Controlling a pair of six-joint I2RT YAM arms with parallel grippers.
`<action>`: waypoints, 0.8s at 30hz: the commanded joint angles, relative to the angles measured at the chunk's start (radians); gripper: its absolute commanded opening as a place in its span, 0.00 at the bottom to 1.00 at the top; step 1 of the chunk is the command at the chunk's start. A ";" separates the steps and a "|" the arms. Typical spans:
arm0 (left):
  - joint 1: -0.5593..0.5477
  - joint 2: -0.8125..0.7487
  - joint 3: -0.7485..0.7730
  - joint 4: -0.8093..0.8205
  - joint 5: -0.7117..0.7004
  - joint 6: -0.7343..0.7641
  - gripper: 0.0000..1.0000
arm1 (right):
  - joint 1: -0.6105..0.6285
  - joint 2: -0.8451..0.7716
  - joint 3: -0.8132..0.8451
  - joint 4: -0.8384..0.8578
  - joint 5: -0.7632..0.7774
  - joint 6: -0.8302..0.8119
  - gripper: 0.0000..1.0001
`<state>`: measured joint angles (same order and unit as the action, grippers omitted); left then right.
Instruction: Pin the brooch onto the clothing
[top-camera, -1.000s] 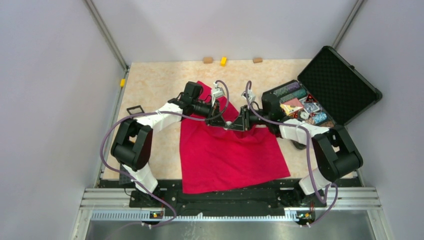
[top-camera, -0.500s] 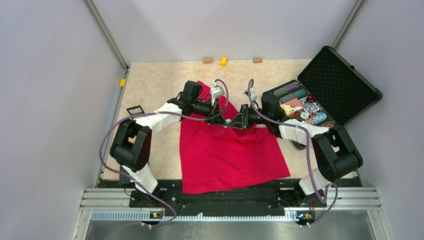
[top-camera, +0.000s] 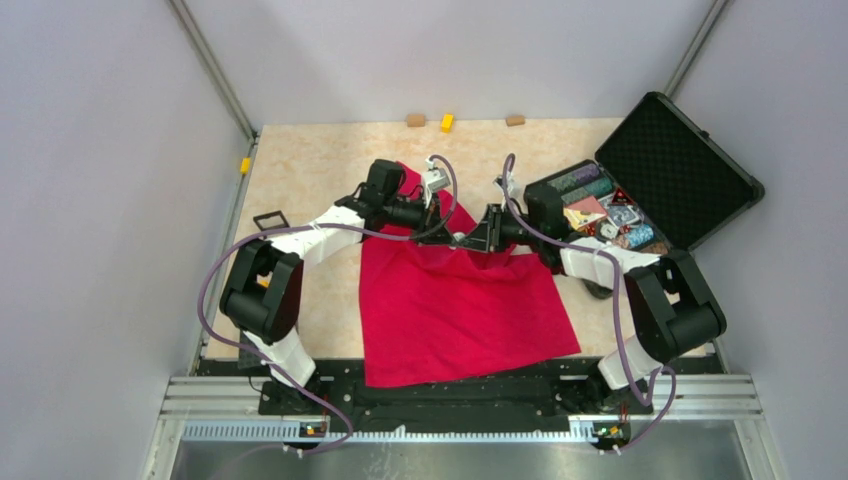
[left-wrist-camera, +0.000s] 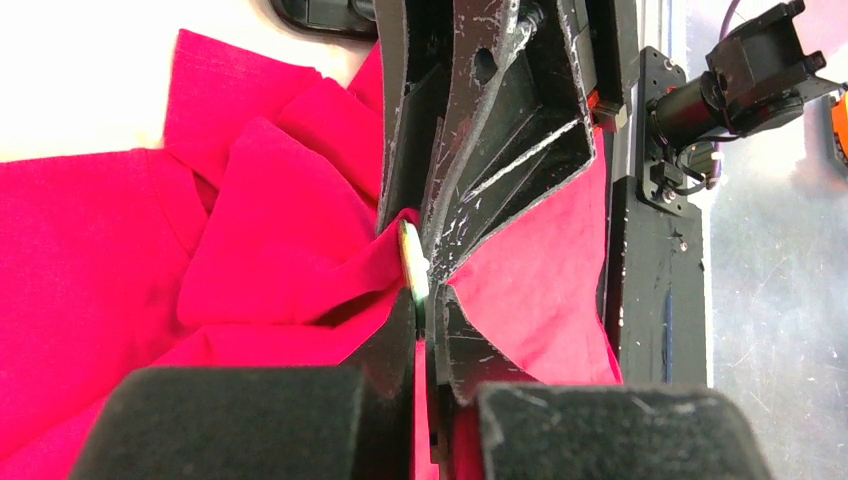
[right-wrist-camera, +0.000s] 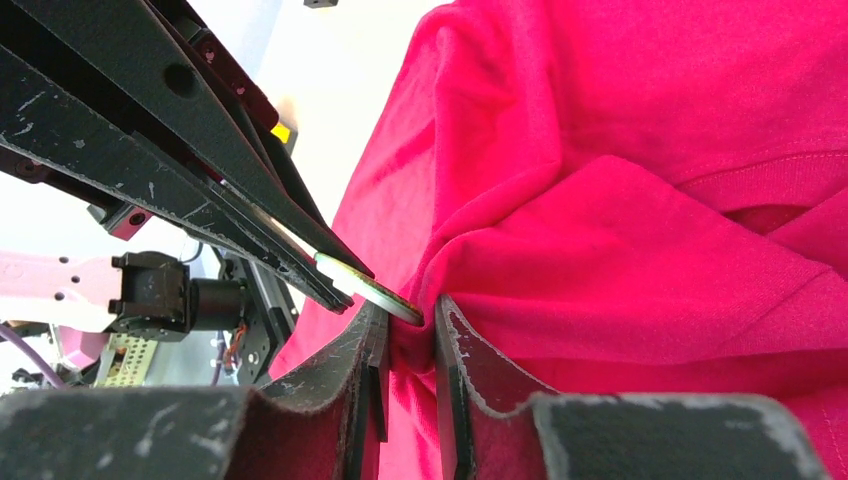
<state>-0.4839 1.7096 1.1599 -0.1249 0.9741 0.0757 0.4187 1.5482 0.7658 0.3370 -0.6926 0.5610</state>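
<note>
My left pincer (left-wrist-camera: 424, 310) is clamped tight on the brooch (left-wrist-camera: 412, 262). It holds the little disc by its edge, so most of the disc sticks out past my fingertips. Seen edge-on from that wrist, the brooch is a thin, pale greenish sliver.

My right pincer (right-wrist-camera: 408, 335) faces the left one from the opposite side, almost tip to tip. It is closed on a bunched fold of the shirt (top-camera: 460, 310), with the red cloth squeezed between its two fingers. The brooch sits just in front of the right pincer's tips, tilted, its free rim touching the pinched fold. I cannot tell whether the pin has gone into the cloth.

The rest of the shirt lies spread on the table (top-camera: 300, 170) below both pincers and on their near side, toward my bases. The part by the collar is lifted and crumpled up at my fingertips.

An open black case (top-camera: 690, 160) of colourful trinkets sits off to the right of my right pincer, well apart from the brooch.
</note>
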 joint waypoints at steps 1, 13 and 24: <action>-0.042 -0.079 0.005 -0.025 0.131 -0.073 0.00 | -0.056 0.002 0.010 0.102 0.184 -0.024 0.06; 0.005 -0.111 -0.047 0.139 0.020 -0.248 0.41 | -0.056 -0.140 0.009 -0.069 0.194 -0.179 0.46; 0.219 -0.259 -0.206 0.458 -0.096 -0.580 0.82 | -0.057 -0.377 -0.031 -0.322 0.342 -0.283 0.66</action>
<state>-0.3660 1.5032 0.9951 0.1265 0.9127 -0.3122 0.3614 1.2327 0.7448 0.1146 -0.4614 0.3313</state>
